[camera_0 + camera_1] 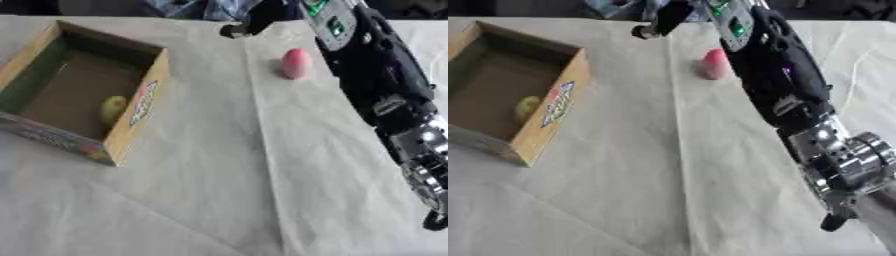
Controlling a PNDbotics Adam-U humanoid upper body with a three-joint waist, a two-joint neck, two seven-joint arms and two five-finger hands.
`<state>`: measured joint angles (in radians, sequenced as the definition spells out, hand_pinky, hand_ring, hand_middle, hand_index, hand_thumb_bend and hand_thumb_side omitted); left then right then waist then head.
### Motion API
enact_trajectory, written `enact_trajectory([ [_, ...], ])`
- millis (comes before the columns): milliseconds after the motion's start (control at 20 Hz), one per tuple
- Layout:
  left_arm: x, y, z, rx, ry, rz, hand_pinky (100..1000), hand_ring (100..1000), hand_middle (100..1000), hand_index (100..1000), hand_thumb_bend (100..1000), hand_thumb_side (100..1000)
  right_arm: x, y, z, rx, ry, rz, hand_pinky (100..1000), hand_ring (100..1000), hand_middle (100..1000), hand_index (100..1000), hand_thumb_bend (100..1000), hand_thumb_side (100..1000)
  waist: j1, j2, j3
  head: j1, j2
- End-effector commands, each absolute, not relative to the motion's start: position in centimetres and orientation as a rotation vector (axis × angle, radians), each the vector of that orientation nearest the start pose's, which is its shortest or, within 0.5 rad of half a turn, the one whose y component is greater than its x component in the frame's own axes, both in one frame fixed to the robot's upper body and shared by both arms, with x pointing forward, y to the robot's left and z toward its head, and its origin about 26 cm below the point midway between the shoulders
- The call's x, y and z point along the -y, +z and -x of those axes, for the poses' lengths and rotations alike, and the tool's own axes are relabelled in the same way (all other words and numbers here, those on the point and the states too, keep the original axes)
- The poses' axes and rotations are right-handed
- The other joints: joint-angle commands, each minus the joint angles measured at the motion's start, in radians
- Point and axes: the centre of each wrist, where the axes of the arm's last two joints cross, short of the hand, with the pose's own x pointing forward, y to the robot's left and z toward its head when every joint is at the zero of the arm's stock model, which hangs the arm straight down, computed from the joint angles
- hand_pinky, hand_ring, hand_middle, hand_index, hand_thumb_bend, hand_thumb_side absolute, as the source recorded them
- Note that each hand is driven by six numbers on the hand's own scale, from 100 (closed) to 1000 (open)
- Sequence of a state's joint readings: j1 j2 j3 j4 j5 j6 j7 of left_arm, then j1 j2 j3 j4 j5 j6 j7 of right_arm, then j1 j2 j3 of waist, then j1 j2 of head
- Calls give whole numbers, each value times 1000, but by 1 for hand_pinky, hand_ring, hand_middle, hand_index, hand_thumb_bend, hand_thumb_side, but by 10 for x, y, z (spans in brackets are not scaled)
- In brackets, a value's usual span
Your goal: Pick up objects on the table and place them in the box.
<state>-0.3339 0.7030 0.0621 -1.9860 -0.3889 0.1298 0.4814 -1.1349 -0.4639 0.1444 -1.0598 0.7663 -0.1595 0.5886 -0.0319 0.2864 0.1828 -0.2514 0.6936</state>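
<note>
Cardboard formed the open box (140,105) at the left of the cloth-covered surface (219,190), and a small yellow object (112,108), perhaps a fruit, lay inside against its right wall. A pink egg-shaped object (296,63) sat on the surface well to the right of the box, just beside the right arm (785,85). The right hand (662,22) reached toward the far edge; whether its fingers were spread or curled could not be told.

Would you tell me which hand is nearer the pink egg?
Right: its hand reaches just past the pink egg at the far edge; the left hand shows in neither view.
</note>
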Motion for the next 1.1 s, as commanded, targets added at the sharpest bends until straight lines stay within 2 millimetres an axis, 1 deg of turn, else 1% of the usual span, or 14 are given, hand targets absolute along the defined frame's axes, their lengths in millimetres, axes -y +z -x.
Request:
enact_trajectory([
  [50, -324, 270, -291, 2316, -302, -1311, 699, 819, 1000, 793, 382, 1000, 251, 331, -470, 1544, 1564, 910, 868, 865, 848, 877, 425, 375, 7, -20, -2, -6, -3],
  [250, -325, 269, -290, 2311, -300, -1312, 699, 818, 1000, 791, 381, 1000, 269, 323, -472, 1465, 1545, 953, 882, 875, 862, 889, 436, 400, 10, -19, -3, 1, -3],
  [400, -325, 269, -290, 2307, -298, -1314, 699, 819, 1000, 790, 381, 1000, 281, 317, -475, 1412, 1523, 962, 885, 876, 856, 905, 447, 399, 15, -17, -3, 7, -7],
  [750, -325, 268, -290, 2304, -298, -1314, 699, 818, 1000, 787, 381, 1000, 297, 312, -477, 1351, 1513, 976, 888, 879, 862, 905, 455, 400, 22, -15, -8, 19, -10],
  [950, -326, 268, -290, 2299, -301, -1319, 698, 818, 1000, 785, 381, 1000, 309, 309, -476, 1304, 1515, 975, 892, 883, 863, 905, 459, 405, 21, -16, -10, 26, -8],
  [1100, -327, 268, -290, 2296, -302, -1322, 698, 817, 1000, 784, 381, 1000, 318, 308, -475, 1280, 1506, 965, 890, 888, 864, 913, 445, 410, 19, -18, -11, 32, -8],
])
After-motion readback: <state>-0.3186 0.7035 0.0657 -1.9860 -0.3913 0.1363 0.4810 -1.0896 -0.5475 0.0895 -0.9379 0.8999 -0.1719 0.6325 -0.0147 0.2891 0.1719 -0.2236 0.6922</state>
